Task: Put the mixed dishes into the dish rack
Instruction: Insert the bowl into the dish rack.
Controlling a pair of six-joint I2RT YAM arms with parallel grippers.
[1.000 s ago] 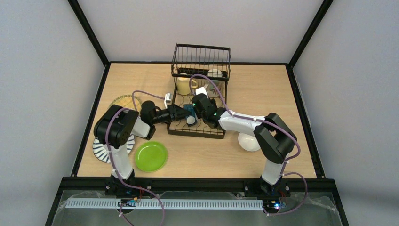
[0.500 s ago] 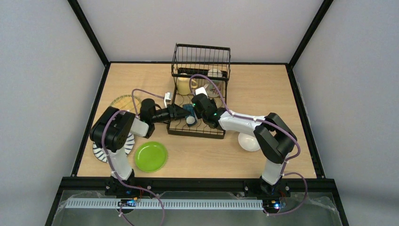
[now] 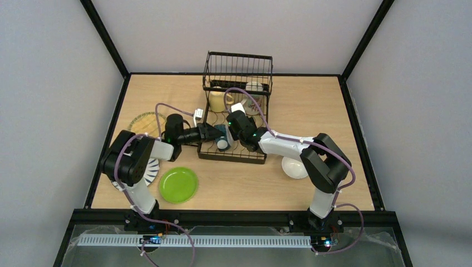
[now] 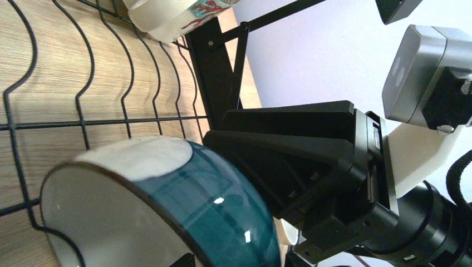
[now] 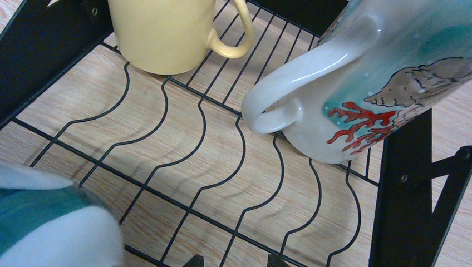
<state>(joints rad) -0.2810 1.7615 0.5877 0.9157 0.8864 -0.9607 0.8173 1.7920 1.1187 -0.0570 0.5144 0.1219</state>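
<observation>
The black wire dish rack stands at mid table. My left gripper reaches into its slotted base from the left, open at the rim of the blue bowl. The bowl stands on edge on the wires and fills the left wrist view. My right gripper hovers over the rack base just right of the bowl, open and empty. The pale yellow mug sits in the rack. The lime green plate, tan plate, striped plate and white bowl lie on the table.
A white mug with a seashell and coral print lies in the rack beside the yellow mug. The rack's tall basket rises at the far end. My left arm partly covers the striped plate.
My left arm's elbow has swung left and lower, and the gripper and the blue bowl have shifted slightly left in the rack. The right arm has not moved.
</observation>
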